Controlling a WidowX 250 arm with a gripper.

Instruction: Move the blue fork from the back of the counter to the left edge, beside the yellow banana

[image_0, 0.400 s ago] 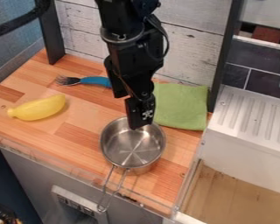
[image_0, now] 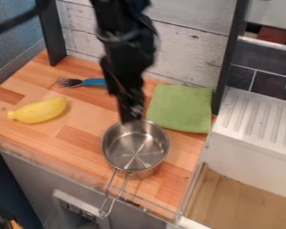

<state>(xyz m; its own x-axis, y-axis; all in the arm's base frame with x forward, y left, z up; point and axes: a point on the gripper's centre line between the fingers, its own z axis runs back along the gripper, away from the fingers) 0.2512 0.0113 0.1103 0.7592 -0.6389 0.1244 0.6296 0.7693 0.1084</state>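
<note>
I position the gripper, opening state indeterminable, at the saucepan's far rim, which the front-facing handle presumably leaves unobstructed.

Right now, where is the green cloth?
The green cloth lies on the wooden counter in the camera view, at the upper right, beside the white wooden wall and just above the metal saucepan.

From my controls I see my arm at twelve o'clock, black nearly all over, with chunky segments, bulky joints and a narrower lower end bearing small pale markings, blurred.
</note>
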